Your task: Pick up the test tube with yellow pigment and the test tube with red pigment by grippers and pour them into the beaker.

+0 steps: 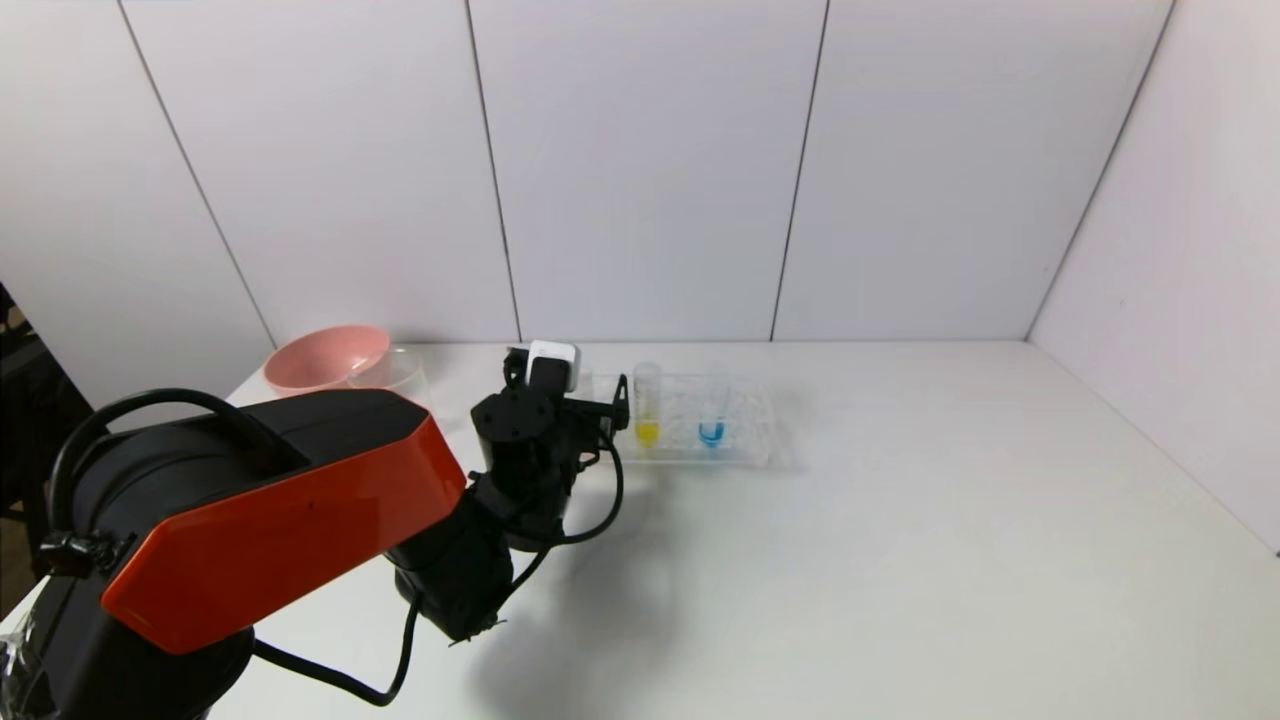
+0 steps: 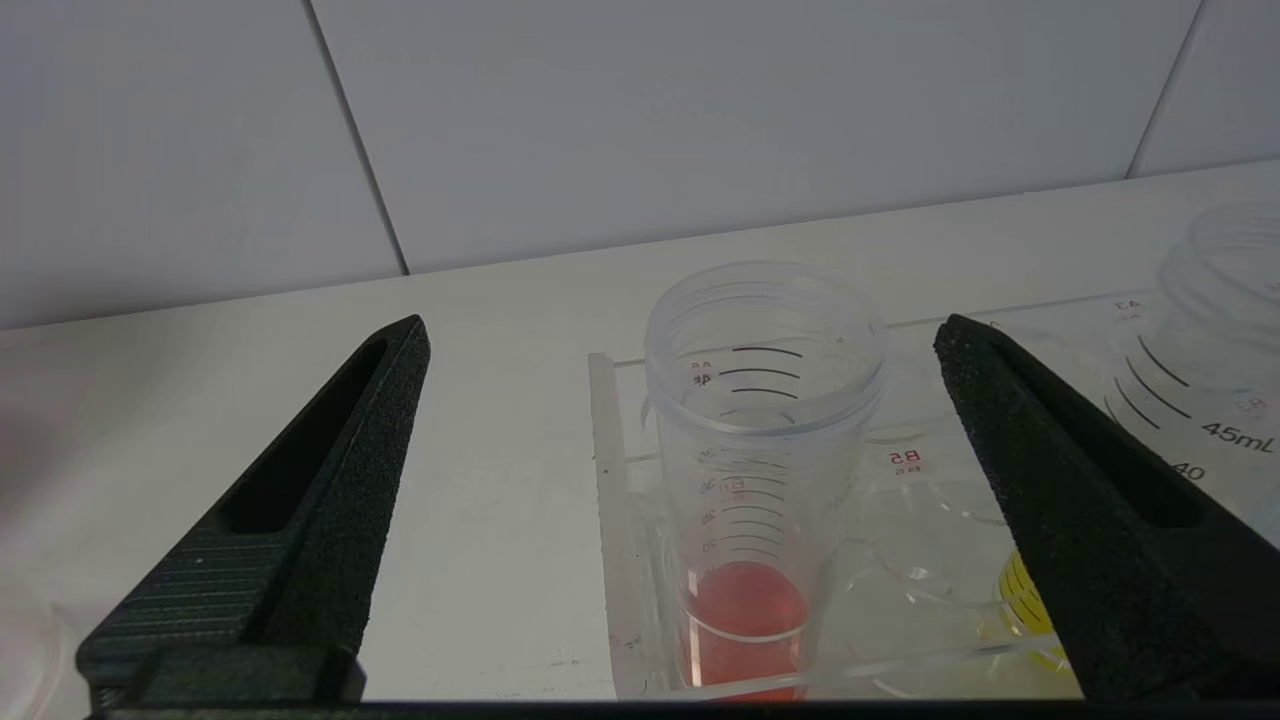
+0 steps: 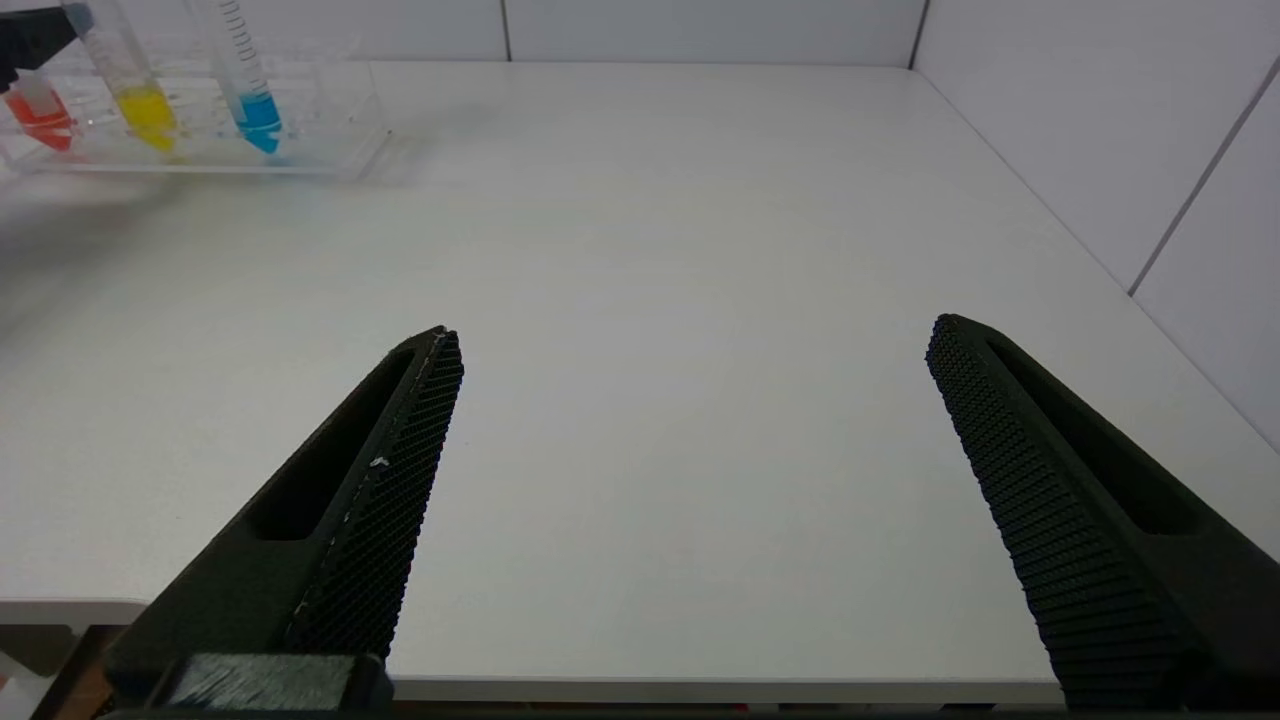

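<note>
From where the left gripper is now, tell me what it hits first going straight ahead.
Probably the red tube, standing in the clear rack between the open left gripper fingers; depth is hard to judge.

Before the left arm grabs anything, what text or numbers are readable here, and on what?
"45mL" and "40": on the yellow-pigment tube.
"B5": red print on the clear rack.
Graduation numbers on the red-pigment tube: too faint to read reliably.
Another red rack label near the far edge: too small to read.

- My left hand (image 2: 680,340) is at the left end of the rack (image 1: 745,452), above the surface (image 1: 900,560).
- The test tube with red pigment (image 2: 755,480) stands between my fingers (image 2: 330,470).
- The test tube with yellow pigment (image 1: 647,405) stands to its right.
- The bowl (image 1: 325,358) and beaker (image 1: 395,375) sit far left.
</note>
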